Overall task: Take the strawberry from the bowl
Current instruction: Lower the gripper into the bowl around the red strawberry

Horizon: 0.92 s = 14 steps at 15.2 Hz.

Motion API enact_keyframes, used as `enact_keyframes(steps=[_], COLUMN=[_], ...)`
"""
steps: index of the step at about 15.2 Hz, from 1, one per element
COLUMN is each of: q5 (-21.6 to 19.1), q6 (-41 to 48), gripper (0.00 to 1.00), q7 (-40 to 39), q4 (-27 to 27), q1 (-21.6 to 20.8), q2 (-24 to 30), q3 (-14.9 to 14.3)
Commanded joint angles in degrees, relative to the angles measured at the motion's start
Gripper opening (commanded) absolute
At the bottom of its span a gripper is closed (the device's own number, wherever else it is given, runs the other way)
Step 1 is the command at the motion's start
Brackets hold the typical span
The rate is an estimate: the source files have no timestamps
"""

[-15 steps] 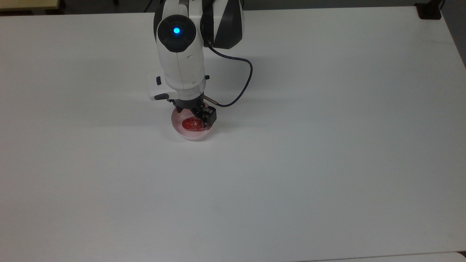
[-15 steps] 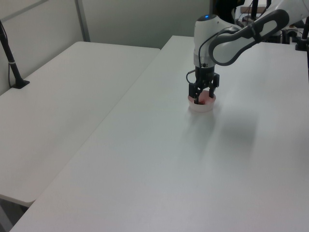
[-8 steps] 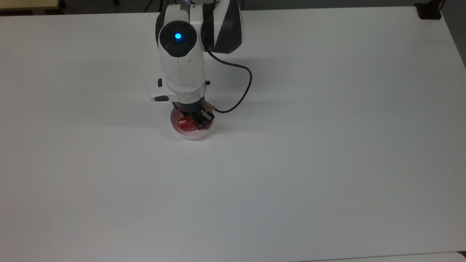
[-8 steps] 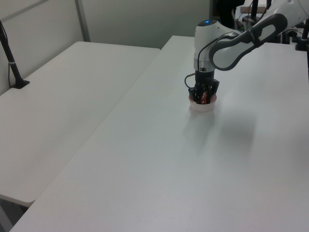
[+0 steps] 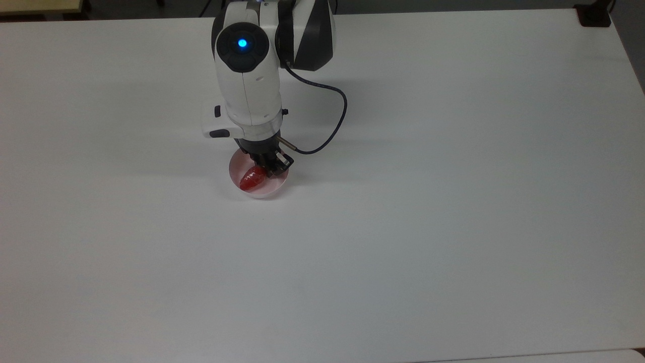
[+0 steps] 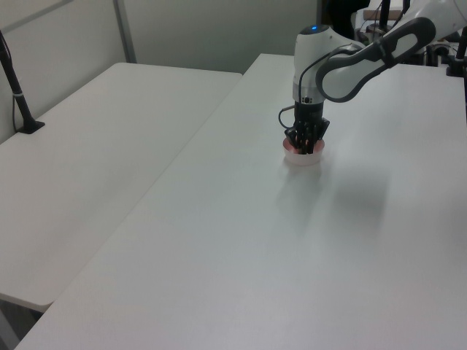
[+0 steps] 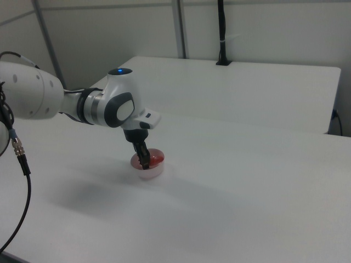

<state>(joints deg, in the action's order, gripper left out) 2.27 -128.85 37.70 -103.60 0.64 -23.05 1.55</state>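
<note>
The pale pink bowl (image 5: 262, 193) stands on the white table just below the arm in the top view. Inside it lies the red strawberry (image 5: 251, 179), tilted, its tip pointing to the top view's lower left. My gripper (image 5: 269, 166) reaches down into the bowl with its fingers drawn close together on the strawberry's upper end. In the left view the gripper (image 6: 305, 146) hides most of the bowl's (image 6: 303, 160) inside. The right view shows the strawberry (image 7: 157, 159) red beside the gripper (image 7: 146, 163), within the bowl (image 7: 149, 173).
The white table (image 5: 453, 201) stretches wide around the bowl. A dark cable (image 5: 338, 118) loops off the wrist to the top view's right. A second white table (image 6: 95, 146) with a black post (image 6: 18, 91) lies at the left view's left.
The fingers, wide apart a second ago, have closed in on the strawberry. The strawberry has tipped toward the top view's lower left, and the bowl has shifted slightly to the top view's left.
</note>
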Motion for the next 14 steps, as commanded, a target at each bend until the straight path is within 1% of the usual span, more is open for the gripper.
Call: enact_keyframes(steps=[1, 4, 10, 13, 14], q5=[-0.86, -0.77, -0.77, -0.69, -0.69], q6=[1.85, 1.76, 1.32, 1.06, 0.97], gripper=[0.27, 0.24, 0.24, 0.26, 0.3], q7=[-2.81, -3.07, -3.07, -3.07, -3.07], q4=[-0.81, -0.55, -0.46, 0.32, 0.42], q1=[-0.02, 0.07, 0.5, 1.38, 1.47], q2=[3.01, 2.66, 2.4, 2.22, 2.22], q3=[-0.15, -0.15, -0.23, -0.23, -0.23])
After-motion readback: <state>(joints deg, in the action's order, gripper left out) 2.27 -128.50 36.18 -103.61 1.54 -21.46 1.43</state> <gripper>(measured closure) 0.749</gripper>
